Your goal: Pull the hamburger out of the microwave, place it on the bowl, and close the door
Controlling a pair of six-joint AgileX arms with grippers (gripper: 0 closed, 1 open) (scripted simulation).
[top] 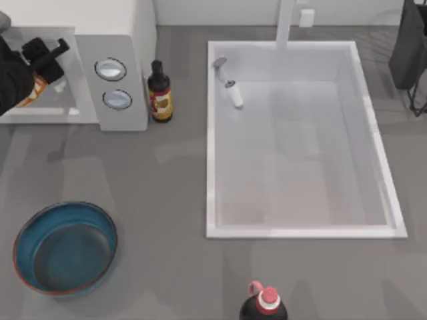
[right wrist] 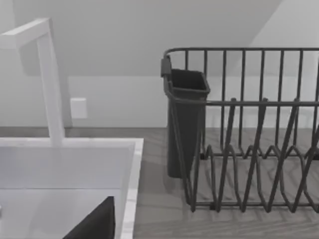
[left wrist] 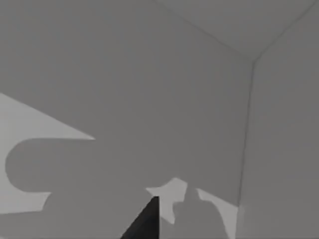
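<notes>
The microwave [top: 120, 40] stands at the table's back left, its cavity open toward the front. The door is out of view. My left arm reaches into the cavity, and my left gripper [top: 47, 53] hangs inside it. A small tan-and-orange patch, the hamburger [top: 33, 91], peeks out just below the arm on the cavity floor. The left wrist view looks at the bare grey inner walls, with a dark tip of that gripper [left wrist: 147, 224] low in the picture. The teal bowl [top: 65, 248] sits empty at the front left. A dark part of my right gripper [right wrist: 94, 224] hovers beside the sink, parked.
A dark sauce bottle [top: 159, 92] stands just right of the microwave. A big white sink [top: 303, 233] with a tap [top: 287, 23] takes the right half. A red-capped dark bottle [top: 265, 305] is at the front edge. A black dish rack [top: 410, 53] stands at the back right.
</notes>
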